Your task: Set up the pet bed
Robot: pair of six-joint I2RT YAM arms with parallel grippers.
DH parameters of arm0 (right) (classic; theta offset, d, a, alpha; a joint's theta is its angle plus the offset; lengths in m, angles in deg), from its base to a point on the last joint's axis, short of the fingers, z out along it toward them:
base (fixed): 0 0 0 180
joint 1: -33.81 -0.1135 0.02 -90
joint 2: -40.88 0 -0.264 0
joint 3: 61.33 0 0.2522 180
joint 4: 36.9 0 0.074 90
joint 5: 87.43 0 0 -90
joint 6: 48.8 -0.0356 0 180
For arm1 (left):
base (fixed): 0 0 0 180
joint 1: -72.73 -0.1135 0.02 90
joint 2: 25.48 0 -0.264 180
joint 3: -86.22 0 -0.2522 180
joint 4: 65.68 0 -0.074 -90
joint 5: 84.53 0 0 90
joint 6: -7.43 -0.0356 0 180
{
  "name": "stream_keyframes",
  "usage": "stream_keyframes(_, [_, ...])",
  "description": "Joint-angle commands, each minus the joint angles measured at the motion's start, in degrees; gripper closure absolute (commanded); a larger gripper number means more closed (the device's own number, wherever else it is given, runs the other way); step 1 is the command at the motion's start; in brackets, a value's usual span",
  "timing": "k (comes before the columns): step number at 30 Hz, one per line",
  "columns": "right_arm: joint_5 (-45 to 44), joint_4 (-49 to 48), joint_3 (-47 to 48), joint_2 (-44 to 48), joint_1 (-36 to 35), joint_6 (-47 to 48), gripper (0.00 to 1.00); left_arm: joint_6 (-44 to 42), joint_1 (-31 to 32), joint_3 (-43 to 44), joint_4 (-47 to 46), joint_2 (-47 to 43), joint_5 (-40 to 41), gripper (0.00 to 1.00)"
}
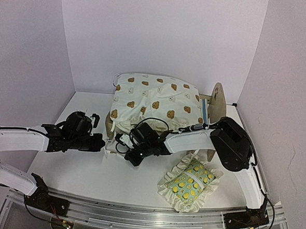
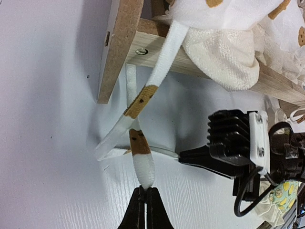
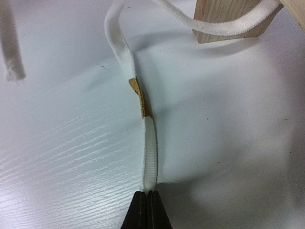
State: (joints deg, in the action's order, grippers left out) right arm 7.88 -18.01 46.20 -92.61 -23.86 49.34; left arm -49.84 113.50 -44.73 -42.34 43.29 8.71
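Note:
The pet bed (image 1: 218,100) stands at the back centre with its rounded headboard on the right. The cream bear-print cushion (image 1: 154,99) lies on top and hides its base. Two cushion ties hang from the bed's near left corner by a wooden leg (image 2: 119,47). My left gripper (image 1: 104,142) is shut on the end of one tie (image 2: 143,162), low over the table. My right gripper (image 1: 120,140) is shut on the end of the other tie (image 3: 150,157), right beside the left gripper. Its fingers (image 2: 190,156) also show in the left wrist view.
The green lemon-print ruffled pillow (image 1: 190,181) lies on the table at the near right, beside the right arm. White walls close in the table on the left, back and right. A bed leg (image 3: 228,14) stands just ahead of the right gripper.

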Motion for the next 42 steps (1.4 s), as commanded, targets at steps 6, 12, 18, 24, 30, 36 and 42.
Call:
stream_keyframes(6, [-6.8, -8.9, -3.1, 7.0, -1.4, -0.6, 1.0, -2.2, -1.3, 2.3, 0.6, 0.8, 1.2, 1.0])
stream_keyframes(12, [-12.8, -14.5, -0.7, 5.1, -1.6, -2.1, 1.0, -1.4, -1.6, 0.8, -2.0, 1.3, 1.1, 1.0])
stream_keyframes(18, [-18.1, -20.1, 0.6, 3.2, -1.6, -2.1, 1.0, 0.1, -1.8, -0.3, -3.0, 1.8, 0.7, 1.0])
stream_keyframes(24, [-18.7, -22.1, 3.4, 1.3, -1.6, -2.3, 1.0, 2.2, -1.8, -3.4, -3.4, 0.8, 1.0, 0.93])
stream_keyframes(30, [-19.6, -22.1, 5.0, -0.1, -1.6, -2.1, 1.0, 3.9, -1.7, -4.6, -4.7, 1.8, 1.0, 0.91])
stream_keyframes(36, [-19.8, -22.1, 5.8, -1.3, -1.6, -2.5, 1.0, 3.4, -1.8, -3.2, -4.4, 2.0, -0.2, 0.47])
stream_keyframes(42, [-19.6, -22.5, 6.7, -2.5, -1.6, -3.1, 1.0, 2.8, -1.9, -0.8, -1.8, -0.9, 2.4, 0.44])
